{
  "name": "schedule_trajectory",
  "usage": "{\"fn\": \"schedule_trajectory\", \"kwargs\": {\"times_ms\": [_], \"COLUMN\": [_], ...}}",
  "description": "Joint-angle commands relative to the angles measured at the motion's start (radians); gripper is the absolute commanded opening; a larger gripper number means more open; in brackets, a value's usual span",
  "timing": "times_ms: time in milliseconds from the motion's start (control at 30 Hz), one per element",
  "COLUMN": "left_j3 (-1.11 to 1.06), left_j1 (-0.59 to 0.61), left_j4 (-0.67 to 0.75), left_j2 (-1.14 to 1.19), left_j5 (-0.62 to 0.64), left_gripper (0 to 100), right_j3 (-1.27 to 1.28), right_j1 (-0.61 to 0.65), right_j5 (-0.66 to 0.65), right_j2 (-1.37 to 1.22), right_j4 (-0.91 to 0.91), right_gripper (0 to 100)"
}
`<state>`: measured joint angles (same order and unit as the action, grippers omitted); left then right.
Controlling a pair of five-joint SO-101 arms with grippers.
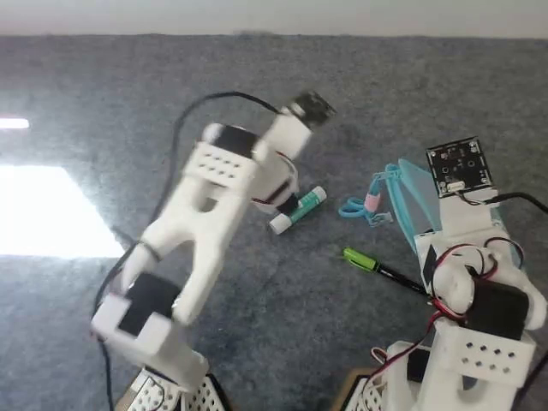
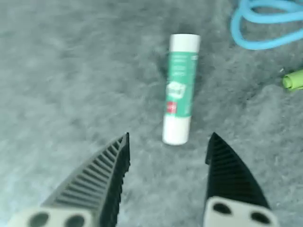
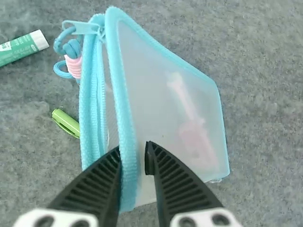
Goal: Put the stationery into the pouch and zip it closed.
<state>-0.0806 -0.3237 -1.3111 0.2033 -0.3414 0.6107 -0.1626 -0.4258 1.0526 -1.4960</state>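
The green pen (image 1: 377, 264) lies nearest, flat on the grey mat (image 1: 103, 103). Its long axis runs from its cap at far left to near right, under the right arm. Beyond it, the right gripper (image 3: 134, 153) is clamped on the blue zipper edge of the pouch (image 3: 165, 109), which stands on edge. A blue cord loop (image 1: 355, 208) trails from the pouch's left side. Just left of the loop lies the glue stick (image 2: 179, 94), its long axis near-left to far-right. The left gripper (image 2: 168, 142) has its jaws apart, their tips just short of the stick's nearer white end. The mat spreads wide to the left and the far side.
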Motion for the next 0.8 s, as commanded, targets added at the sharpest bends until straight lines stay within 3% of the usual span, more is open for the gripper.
{"fn": "schedule_trajectory", "kwargs": {"times_ms": [0,200,600,767], "left_j3": [0.081,0.186,0.193,0.194], "left_j1": [-0.018,-0.018,-0.003,-0.031], "left_j4": [0.028,-0.077,-0.035,-0.035], "left_j2": [0.100,0.238,0.404,0.405], "left_j5": [-0.008,-0.014,-0.014,-0.015], "left_gripper": [25,24,19,5], "right_j3": [0.029,0.069,0.068,0.068], "right_j1": [0.010,0.004,0.008,0.008], "right_j5": [-0.014,-0.037,-0.037,-0.037], "right_j2": [0.015,0.015,0.015,0.015], "right_j4": [0.028,0.073,0.068,0.065], "right_gripper": [0.9,0.9,0.9,0.9]}}
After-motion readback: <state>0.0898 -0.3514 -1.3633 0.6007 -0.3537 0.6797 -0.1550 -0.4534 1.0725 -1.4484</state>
